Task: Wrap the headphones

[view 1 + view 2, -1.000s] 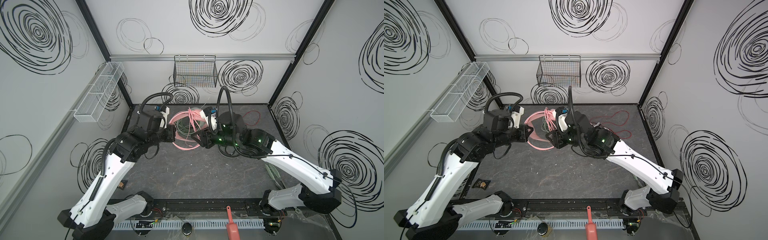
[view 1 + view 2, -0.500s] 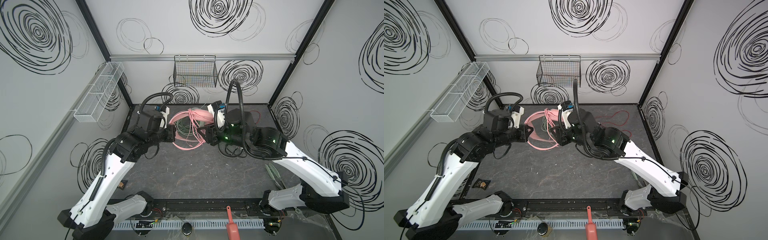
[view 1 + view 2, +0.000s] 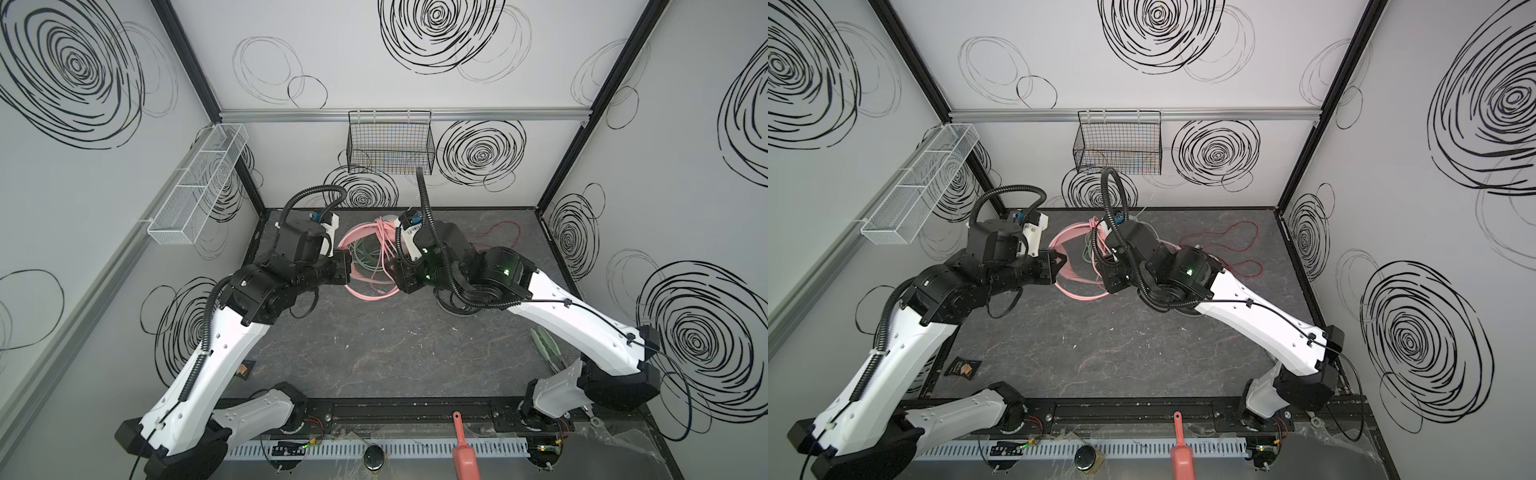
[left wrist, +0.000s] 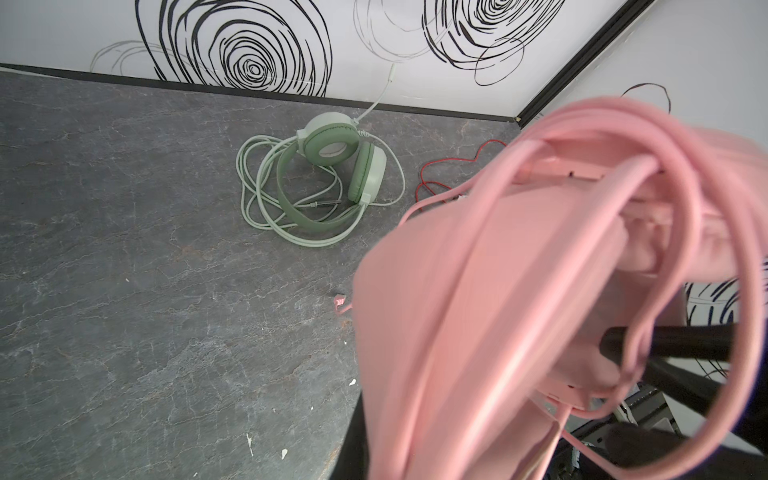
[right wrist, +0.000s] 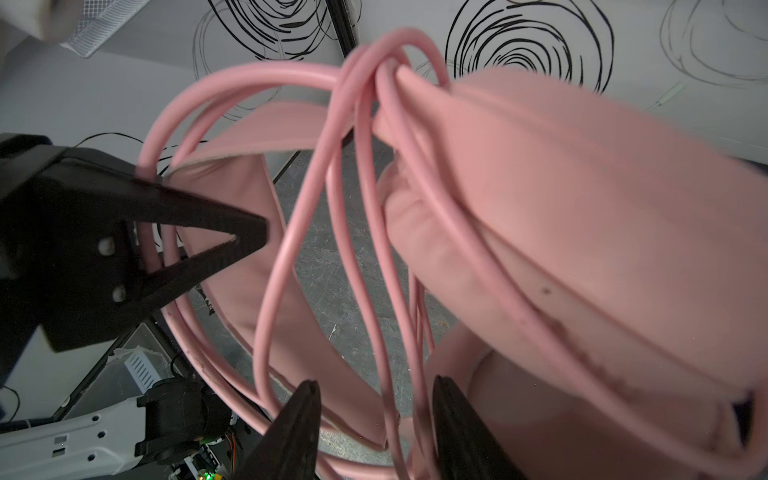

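Holds the pink headset (image 3: 374, 291) off the surface (image 3: 395, 353) between the two arms, toward the back, as seen in both top views (image 3: 1084, 296); grips it with the left claw (image 5: 232, 237), clenched on the headband, with loops of the pink cable (image 5: 249, 79) passing right beside the black fingers; fills most of the left wrist view with that headset (image 4: 519, 270), close and blurred, cable strands draped over it; shows in the right wrist view one padded ear cup (image 5: 582, 249), with strands wound over its top and hanging down in long loops; has the right claw (image 5: 374, 390) released, jaws well apart, several cable strands running through the gap unpinched.

Flat on the surface near the back wall: the mint-green headset (image 4: 332, 149), ear cups folded close together, touched by neither claw; around and under its band, in loose rings, the pale green cable (image 4: 249, 178), with a jack plug lying inside the rings; just beyond, toward the corner, a thin red cable (image 4: 432, 174) snaking over the surface, visible too in a top view (image 3: 1237, 245) behind the right arm.

On the back wall above, a black wire basket (image 3: 390, 145); on the left wall, a white mesh tray (image 3: 199, 187).
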`<state>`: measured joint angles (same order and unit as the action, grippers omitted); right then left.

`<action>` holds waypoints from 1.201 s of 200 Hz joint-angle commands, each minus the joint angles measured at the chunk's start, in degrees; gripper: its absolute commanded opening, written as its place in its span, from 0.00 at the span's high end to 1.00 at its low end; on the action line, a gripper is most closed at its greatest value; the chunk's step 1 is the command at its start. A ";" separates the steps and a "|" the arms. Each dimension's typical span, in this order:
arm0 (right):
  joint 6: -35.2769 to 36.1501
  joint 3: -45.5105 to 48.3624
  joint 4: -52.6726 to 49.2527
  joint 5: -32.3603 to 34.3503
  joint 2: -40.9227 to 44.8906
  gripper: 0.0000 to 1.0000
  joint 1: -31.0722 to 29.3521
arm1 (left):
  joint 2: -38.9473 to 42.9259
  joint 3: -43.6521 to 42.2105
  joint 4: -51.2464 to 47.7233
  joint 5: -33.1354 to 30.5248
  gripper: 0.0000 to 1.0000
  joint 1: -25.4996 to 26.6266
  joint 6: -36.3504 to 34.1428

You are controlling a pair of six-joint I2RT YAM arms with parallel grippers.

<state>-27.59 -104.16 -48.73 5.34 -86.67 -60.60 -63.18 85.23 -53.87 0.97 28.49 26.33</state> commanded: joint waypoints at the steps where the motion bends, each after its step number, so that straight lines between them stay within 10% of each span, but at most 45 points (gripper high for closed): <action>1: 0.26 -1.11 -1.76 0.06 0.53 0.51 -0.58 | 1.93 1.96 7.20 -0.07 1.00 0.17 1.43; 112: -13.14 21.85 28.01 -29.12 12.84 0.55 6.16 | 1.83 1.95 7.20 -0.85 1.00 0.27 1.20; 240: -15.16 28.65 25.70 -17.48 19.01 0.52 1.58 | 1.29 3.97 6.41 -2.79 1.00 0.30 1.12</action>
<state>-42.44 -77.62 -21.17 -15.57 -69.84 -56.62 -62.65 85.71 -55.61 -0.27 28.86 25.89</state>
